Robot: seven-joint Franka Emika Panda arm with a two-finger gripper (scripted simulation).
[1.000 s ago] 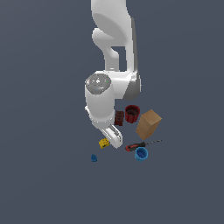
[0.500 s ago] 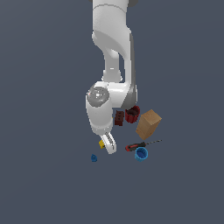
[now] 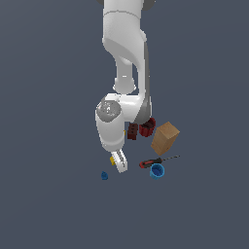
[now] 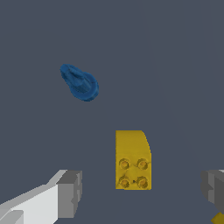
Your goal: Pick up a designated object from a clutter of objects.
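Since the earlier frames the arm has come down: its wrist now sits lower over the clutter, and the tool (image 3: 120, 164) has dropped to the yellow brick (image 3: 113, 159).

In the exterior view, the surface is a flat, unmarked slate-grey plane that fills the whole picture, with no edge, wall or horizon to be seen; whether it is a desk or a floor I cannot tell. The white arm hangs from the top of the frame. Only a sliver of the yellow brick shows beside the white finger (image 3: 122, 163). Towards the exterior view's left lies a tiny blue piece (image 3: 104, 175), apart from the rest. Towards the right are a dark red-brown brick (image 3: 132, 131) and a red cup (image 3: 147, 127), both partly hidden by the arm, then a tan wooden block (image 3: 165, 137). In front of these lies a red-handled screwdriver (image 3: 158, 161), with a blue cup (image 3: 156, 171) just beside it.

In the wrist view, the same bare grey ground lies under everything. The yellow brick (image 4: 132, 160), four studs on one half and a sloped smooth half beyond, rests between the two grey fingertips (image 4: 70, 194), which stand wide apart on either side and clear of it. The tiny blue piece (image 4: 80, 82) lies well beyond the brick. A small yellow bit (image 4: 218, 218) peeks in at the frame's corner.
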